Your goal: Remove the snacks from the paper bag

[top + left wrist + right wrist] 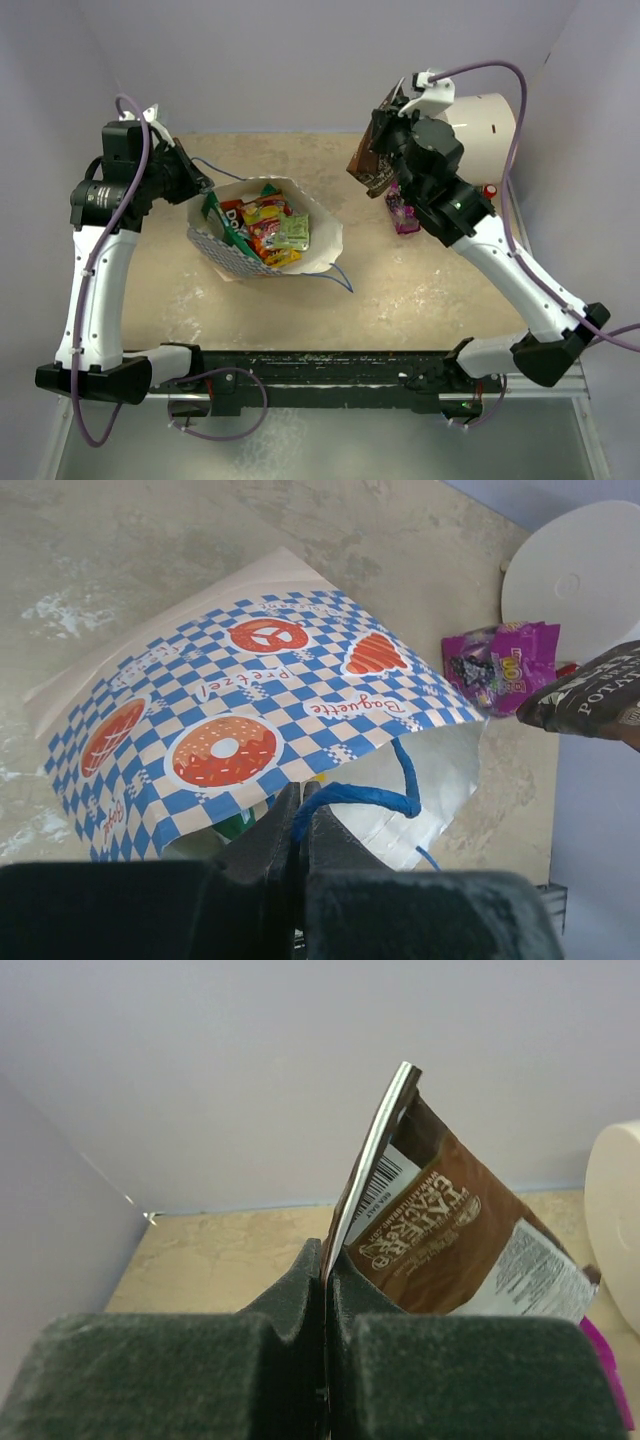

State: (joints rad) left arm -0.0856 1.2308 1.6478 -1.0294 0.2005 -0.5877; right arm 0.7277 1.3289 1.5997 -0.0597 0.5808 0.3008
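The left hand (303, 802) is pinching the blue cord handle (362, 795) of the paper bag (240, 710), which is lying open on the worktop (430, 290) with snacks (272, 228) inside. The right hand (326, 1260) is clamping a brown packet (450, 1245) in the air, near a magenta pouch (404, 212).

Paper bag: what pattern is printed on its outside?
Blue-and-white checks with red-orange bakery pictures on the paper bag, clearest in the left wrist view.
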